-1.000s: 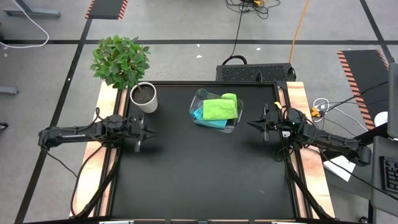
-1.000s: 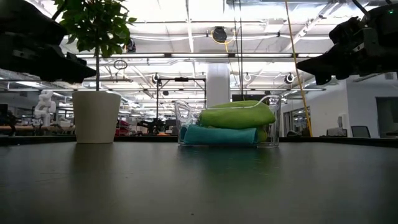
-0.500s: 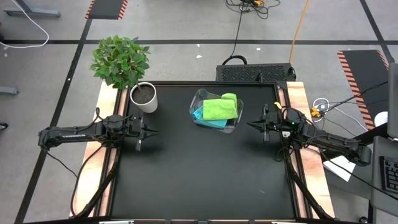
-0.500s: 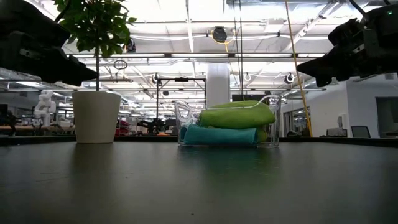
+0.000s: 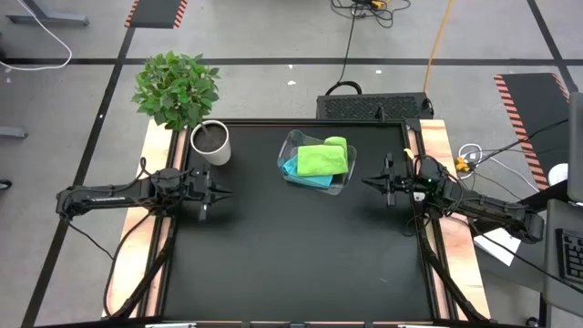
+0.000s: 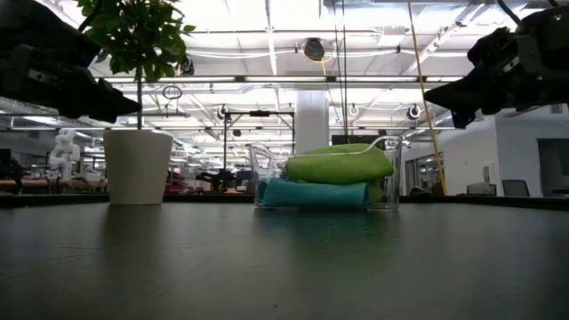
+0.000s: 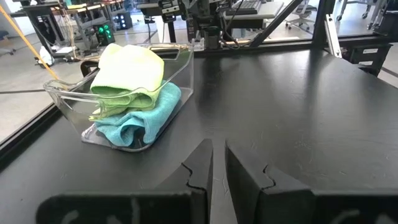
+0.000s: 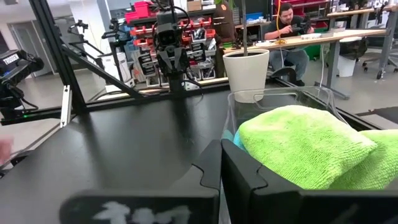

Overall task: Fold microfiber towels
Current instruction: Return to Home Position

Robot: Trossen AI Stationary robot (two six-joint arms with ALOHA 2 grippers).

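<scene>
Dark fingers of the left gripper (image 7: 216, 148) stand almost together with only a thin slit between them, holding nothing. It hangs above the worktop (image 5: 301, 260) near the left edge, pointing inward, just in front of the white plant pot (image 5: 210, 143). The right gripper (image 8: 220, 149) is likewise closed and empty. It is raised near the right edge and faces the clear bin (image 5: 288, 147).

All three towels are folded and stacked in the bin at the back centre. The bright green towel (image 5: 322, 159) is on top, the turquoise towel (image 5: 291, 168) is underneath, and the pale yellow-green towel (image 5: 336, 142) shows at the far side. Neither gripper touches them.

Judgement: folding looks complete, and what remains is parking the arms. Both appear at or close to rest already.

Notes for doing this step well:
- Keep the fingers closed so nothing snags.
- Hold height above the worktop during any last travel.
- Left arm: keep clear of the pot and its leaves.
- Right arm: draw away from the bin, never across it, because the top towel rises above the rim and a brush could drag it out.
- Move slowly, both sides evenly.
</scene>
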